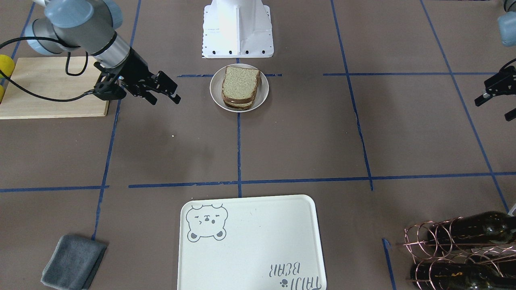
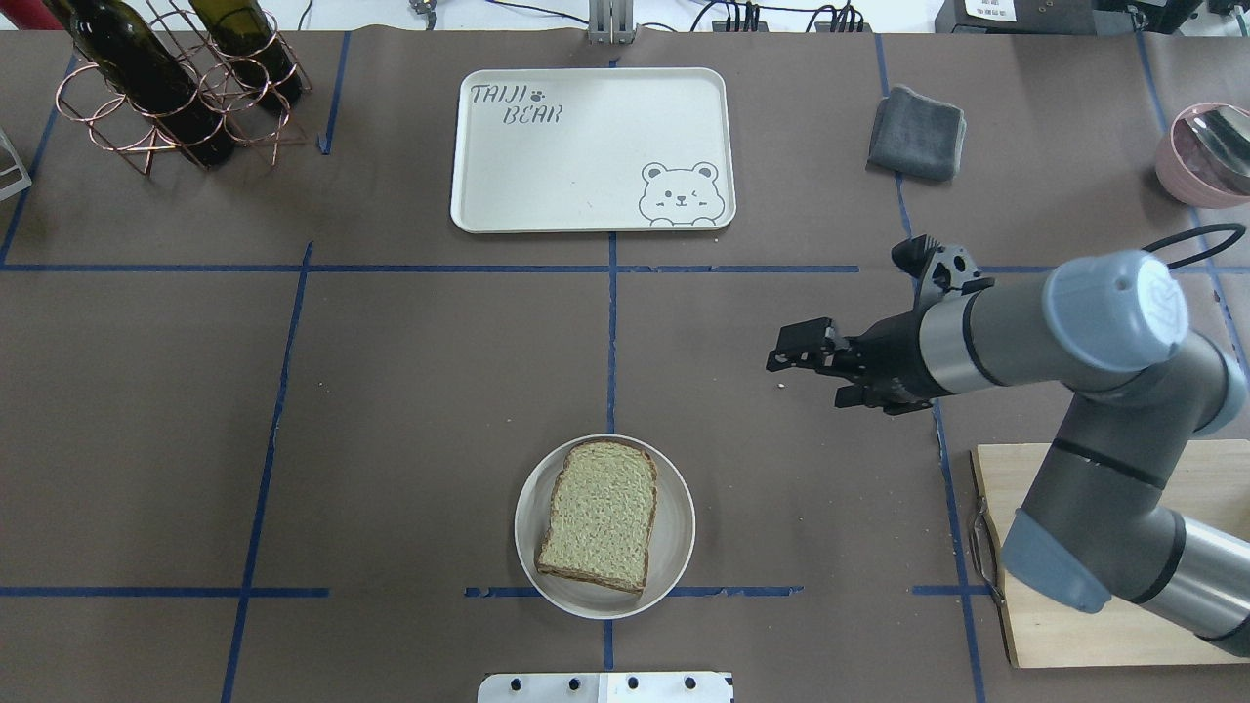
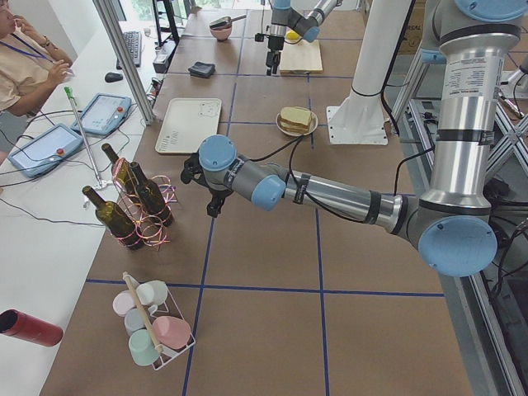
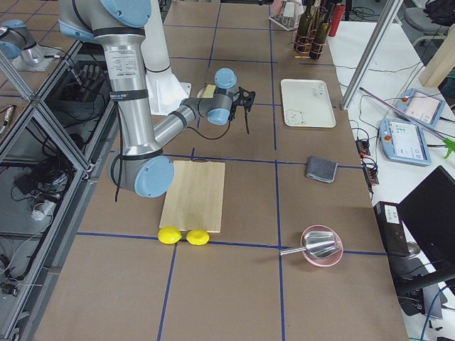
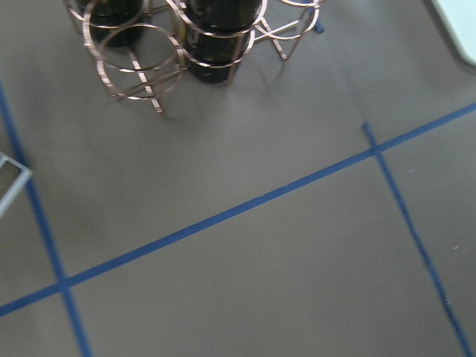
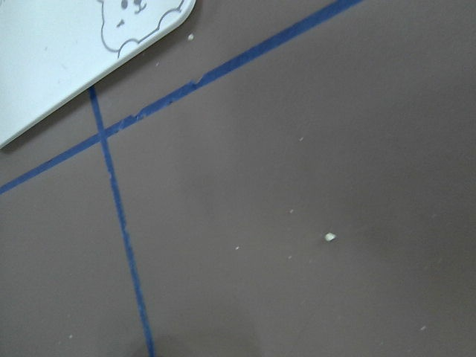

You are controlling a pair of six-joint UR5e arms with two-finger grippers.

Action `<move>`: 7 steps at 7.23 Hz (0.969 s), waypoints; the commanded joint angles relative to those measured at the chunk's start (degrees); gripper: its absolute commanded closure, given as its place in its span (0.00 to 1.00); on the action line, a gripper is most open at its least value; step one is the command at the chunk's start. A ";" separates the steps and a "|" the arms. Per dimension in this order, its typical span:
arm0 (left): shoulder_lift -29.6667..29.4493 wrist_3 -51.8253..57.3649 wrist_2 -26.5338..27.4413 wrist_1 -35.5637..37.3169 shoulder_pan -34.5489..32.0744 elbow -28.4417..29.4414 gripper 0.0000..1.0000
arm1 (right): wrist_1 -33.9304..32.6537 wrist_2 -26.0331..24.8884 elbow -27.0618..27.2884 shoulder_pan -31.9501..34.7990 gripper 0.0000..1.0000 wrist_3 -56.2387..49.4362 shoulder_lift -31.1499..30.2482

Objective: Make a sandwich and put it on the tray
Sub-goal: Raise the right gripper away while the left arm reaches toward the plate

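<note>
Sandwich (image 1: 240, 86): front view, stacked on plate (image 1: 260, 100) near robot base, well apart from tray (image 1: 250, 241). Right gripper (image 1: 164, 98) beside plate, jaws wide, empty. Left gripper (image 1: 494, 102): open, empty.

Overhead: domed end points trayward, long axis base-to-tray. Suggest pinching across the narrow sides, keeping it level.

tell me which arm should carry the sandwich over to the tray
Probably right. The right gripper hangs open near both the sandwich and the tray; the left gripper sits far off, toward the bottle rack.
</note>
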 commanded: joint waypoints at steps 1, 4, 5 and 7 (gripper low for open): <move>-0.50 -21.82 2.46 -2.48 8.48 -6.31 0.00 | -0.68 4.00 -0.17 5.14 0.00 -8.60 -3.99; -12.23 -54.09 13.02 -4.86 30.87 -9.68 0.00 | -0.68 4.01 -0.61 5.67 0.00 -9.94 -4.62; -15.93 -60.71 19.30 -4.51 38.42 -8.98 0.00 | -0.76 4.01 -0.79 5.76 0.00 -11.25 -4.79; -16.58 -63.85 29.25 -4.51 46.99 -6.88 0.11 | -0.68 4.01 -1.23 6.11 0.00 -11.52 -4.71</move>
